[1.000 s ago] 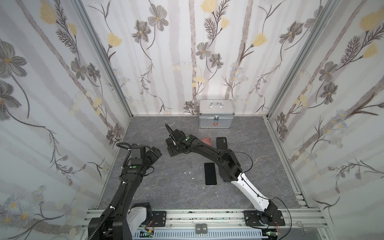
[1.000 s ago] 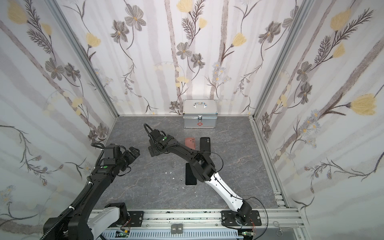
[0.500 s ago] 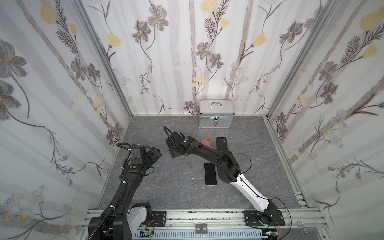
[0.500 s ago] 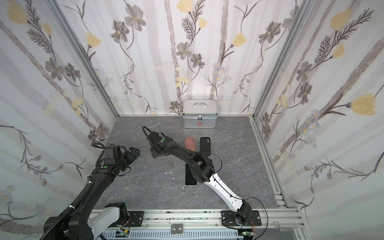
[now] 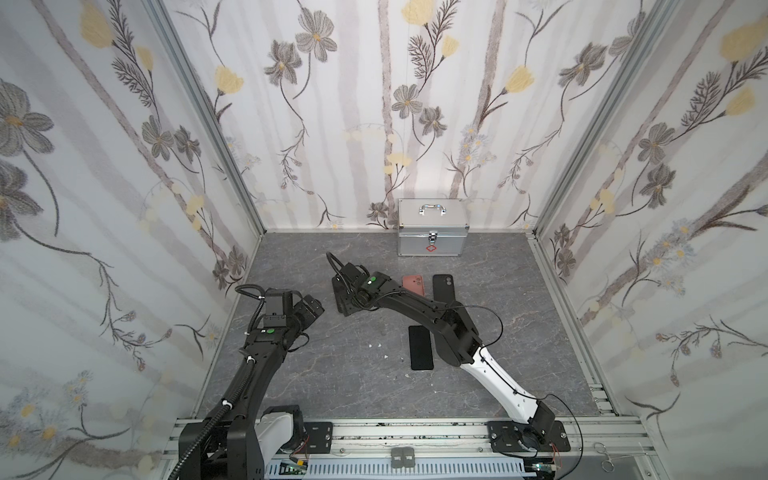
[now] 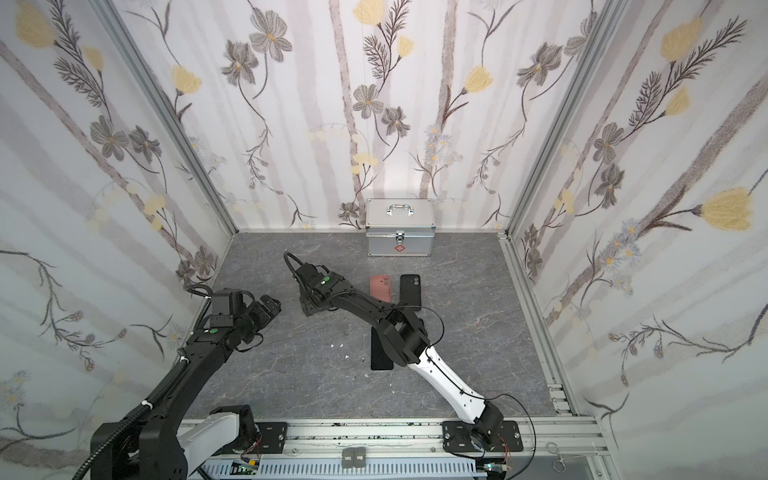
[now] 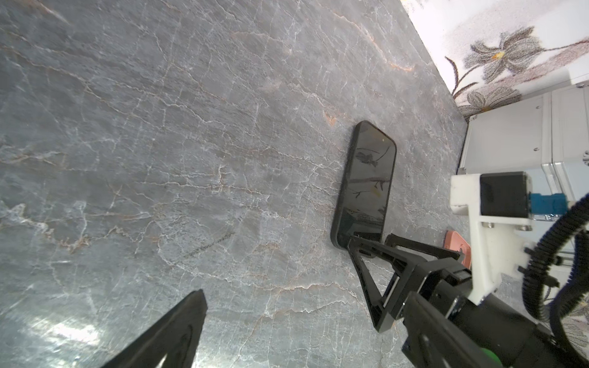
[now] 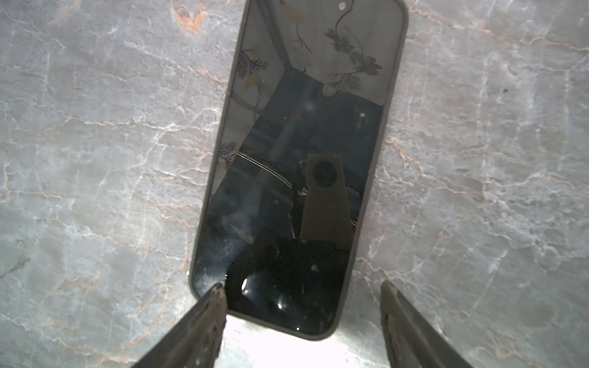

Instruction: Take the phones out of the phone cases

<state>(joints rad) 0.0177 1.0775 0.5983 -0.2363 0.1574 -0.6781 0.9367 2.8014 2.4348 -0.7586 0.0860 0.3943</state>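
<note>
On the grey marbled tabletop [image 5: 332, 374], walled by flowered paper [image 5: 374, 104], the cased phone [image 8: 296, 159] lies face up; the right tool [image 8: 302, 285] stands spread at its end, and the left tool [image 5: 311, 309] hangs spread nearby.

The grey, stone-look worktop [image 5: 332, 395] is carrying a few things. A shiny metal box [image 5: 432, 232] is standing at the back, right by the wall. A pink phone case [image 5: 411, 283] and a black phone case [image 5: 443, 286] are lying side by side. A flat black rectangle [image 5: 420, 348] is lying nearer the front. A phone in a dark case [image 8: 296, 159] is lying screen up. Tiny white crumbs [image 5: 385, 356] are lying near the middle.
</note>
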